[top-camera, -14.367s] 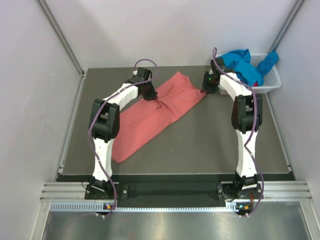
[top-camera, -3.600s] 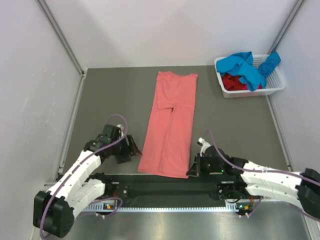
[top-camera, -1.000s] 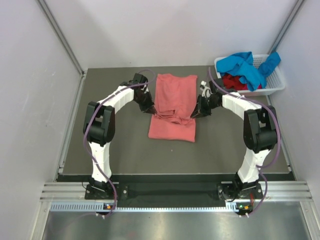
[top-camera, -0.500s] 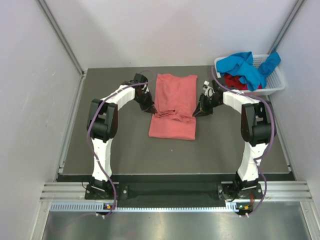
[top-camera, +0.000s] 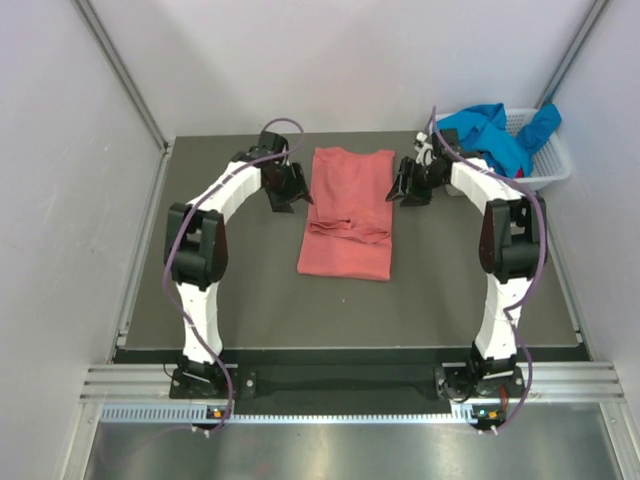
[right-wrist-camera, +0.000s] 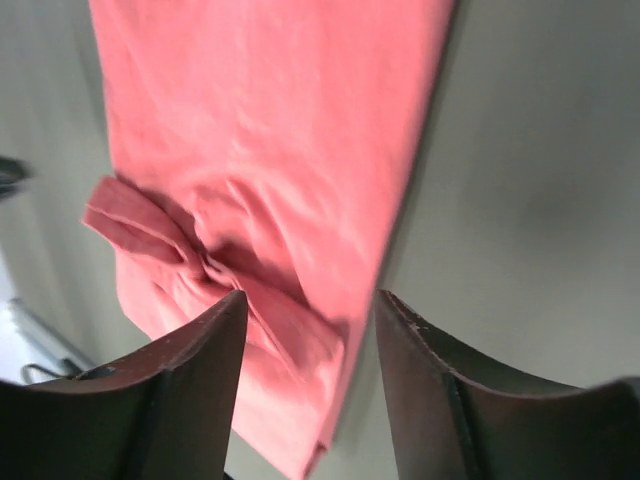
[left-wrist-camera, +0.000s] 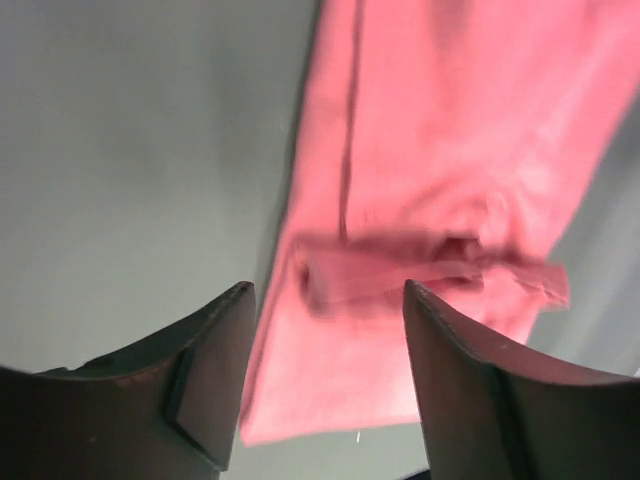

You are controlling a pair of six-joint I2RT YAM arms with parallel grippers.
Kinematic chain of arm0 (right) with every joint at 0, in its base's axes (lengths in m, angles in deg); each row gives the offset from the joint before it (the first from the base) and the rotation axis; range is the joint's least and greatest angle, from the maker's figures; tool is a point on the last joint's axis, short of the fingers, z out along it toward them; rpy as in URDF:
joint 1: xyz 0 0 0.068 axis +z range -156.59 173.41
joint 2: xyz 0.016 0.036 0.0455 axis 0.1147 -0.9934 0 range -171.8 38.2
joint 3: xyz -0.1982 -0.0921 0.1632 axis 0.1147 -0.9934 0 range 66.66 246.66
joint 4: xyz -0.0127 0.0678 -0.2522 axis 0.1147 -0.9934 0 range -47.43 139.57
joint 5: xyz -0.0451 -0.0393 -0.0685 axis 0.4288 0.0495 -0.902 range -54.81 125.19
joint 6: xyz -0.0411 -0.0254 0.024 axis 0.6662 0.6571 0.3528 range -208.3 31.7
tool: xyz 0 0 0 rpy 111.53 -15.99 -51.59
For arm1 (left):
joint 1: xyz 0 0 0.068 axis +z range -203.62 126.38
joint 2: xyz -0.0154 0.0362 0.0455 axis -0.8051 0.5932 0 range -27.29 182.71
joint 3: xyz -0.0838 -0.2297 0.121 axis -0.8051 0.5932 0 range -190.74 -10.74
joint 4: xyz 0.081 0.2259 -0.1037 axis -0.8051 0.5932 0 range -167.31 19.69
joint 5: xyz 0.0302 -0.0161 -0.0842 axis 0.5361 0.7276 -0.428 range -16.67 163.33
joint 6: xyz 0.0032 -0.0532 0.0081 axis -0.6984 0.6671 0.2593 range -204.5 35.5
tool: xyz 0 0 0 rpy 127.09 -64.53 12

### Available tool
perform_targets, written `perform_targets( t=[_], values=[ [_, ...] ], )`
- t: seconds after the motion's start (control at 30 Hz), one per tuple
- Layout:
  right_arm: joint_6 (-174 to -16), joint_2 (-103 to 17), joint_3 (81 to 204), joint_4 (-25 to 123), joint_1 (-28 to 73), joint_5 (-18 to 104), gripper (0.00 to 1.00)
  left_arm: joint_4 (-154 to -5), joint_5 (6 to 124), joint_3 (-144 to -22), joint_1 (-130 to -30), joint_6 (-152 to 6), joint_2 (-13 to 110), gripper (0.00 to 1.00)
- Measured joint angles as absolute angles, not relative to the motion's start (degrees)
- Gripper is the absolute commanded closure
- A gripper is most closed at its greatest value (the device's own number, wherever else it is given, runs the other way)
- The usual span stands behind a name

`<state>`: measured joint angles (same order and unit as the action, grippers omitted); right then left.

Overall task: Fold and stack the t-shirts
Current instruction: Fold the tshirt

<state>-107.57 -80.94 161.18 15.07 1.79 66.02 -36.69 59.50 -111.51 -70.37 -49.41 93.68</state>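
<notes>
1. The left hand (top-camera: 288, 189) has spread its jaws, let go of the salmon-pink t-shirt (top-camera: 345, 250) and moved farther up the tabletop (top-camera: 250, 290).
2. The right hand (top-camera: 406, 186) has done the same.
3. The shirt, earlier laid out long, is now folded in half.

Salmon-pink t-shirt (top-camera: 347, 200): plain soft cloth, flat on worktop (top-camera: 450, 270), centre toward 12 o'clock. Narrow upright rectangle, long axis 12–6. Near part doubled back over itself, clean fold edge at 6 o'clock end. Loose edge of that flap lies across middle as rumpled, wrinkled band running 9–3. Far portion smooth.

Blue t-shirt (top-camera: 490, 135): bright blue, crumpled, unfolded, heaped in white basket (top-camera: 535, 175) at 1–2 o'clock corner, one part hanging over the rim.
</notes>
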Motion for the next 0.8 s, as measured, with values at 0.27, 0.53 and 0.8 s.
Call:
perform_targets(
  t=[0.27,0.53,0.8],
  values=[
    [-105.4,-63.1,146.9,11.0,9.8,52.3,0.53,-40.8,59.3,-96.3,-76.6,-51.6,74.4,0.54],
    [-110.5,-62.6,140.5,13.4,22.2,42.9,0.57,-48.9,57.6,-88.8,-88.1,-48.2,79.3,0.58],
    [-112.4,-66.2,140.5,16.6,23.0,36.0,0.63,-50.4,59.5,-82.6,-86.5,-45.4,81.2,0.59]
  ],
)
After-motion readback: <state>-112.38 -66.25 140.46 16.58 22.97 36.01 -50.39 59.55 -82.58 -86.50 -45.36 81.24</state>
